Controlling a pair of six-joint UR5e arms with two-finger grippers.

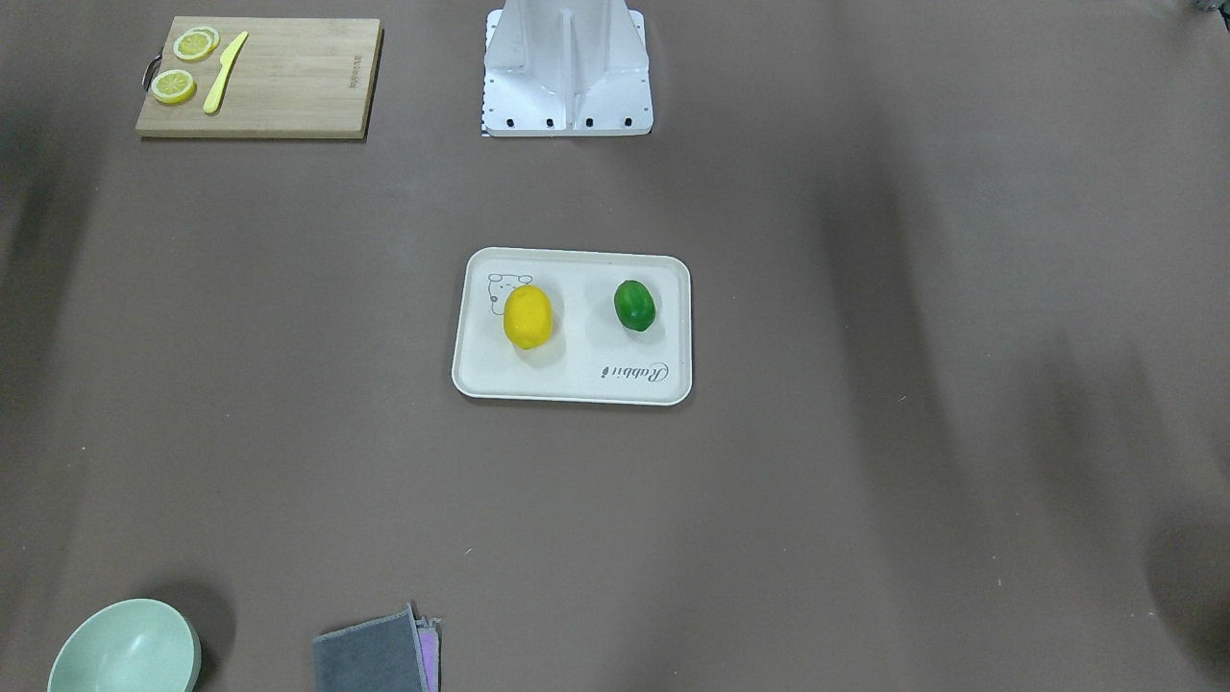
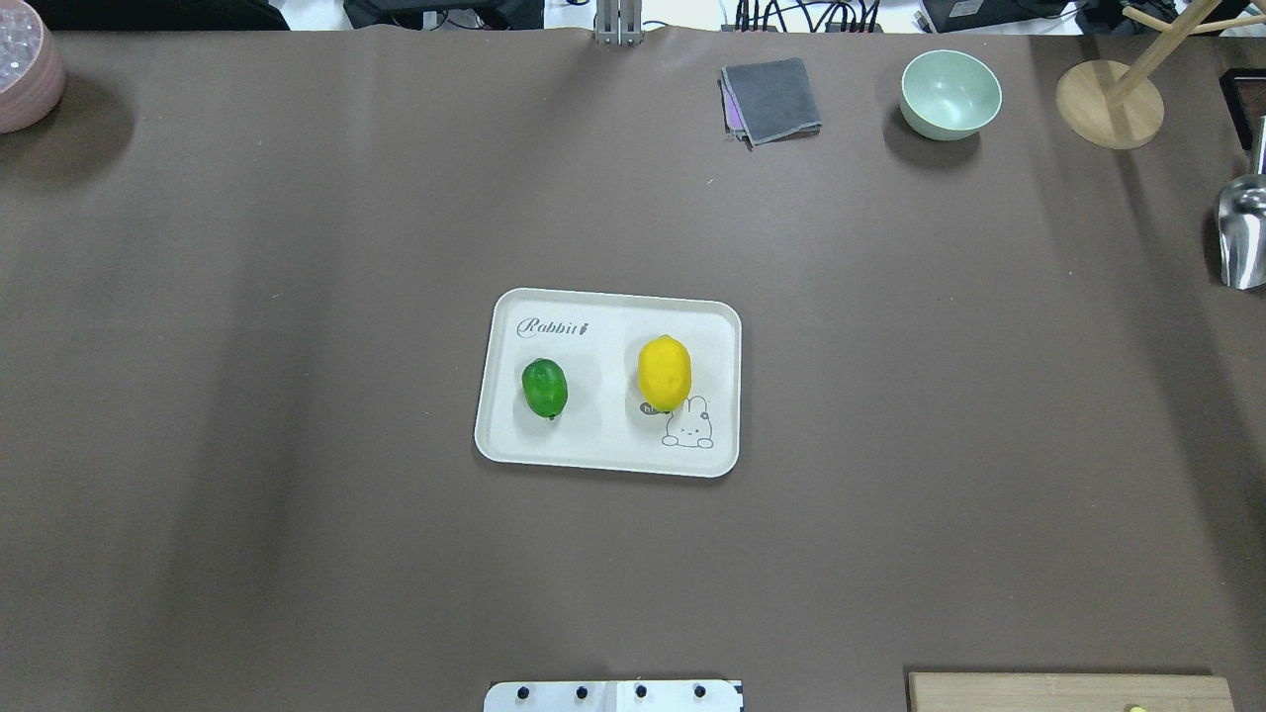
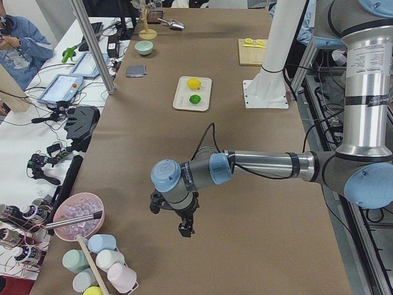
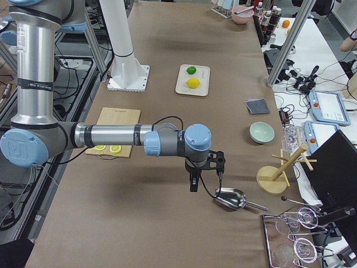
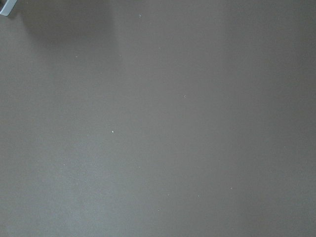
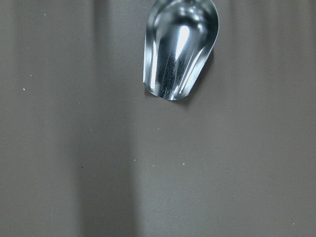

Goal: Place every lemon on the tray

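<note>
The left tool (image 3: 171,219) hangs above the bare brown surface (image 2: 297,297) (image 4: 206,181), and the right tool hangs above a metal scoop (image 4: 230,198). The right one stands wide open; I cannot tell how wide the left one stands. The cream tray (image 2: 593,447) carries the yellow lemon (image 2: 664,372) and the green lemon (image 2: 545,388), which lie apart.

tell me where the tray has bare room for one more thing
On the tray, the widest bare strip runs between the green lemon and the yellow lemon, rim to rim. Tight between each lemon and its end rim.
</note>
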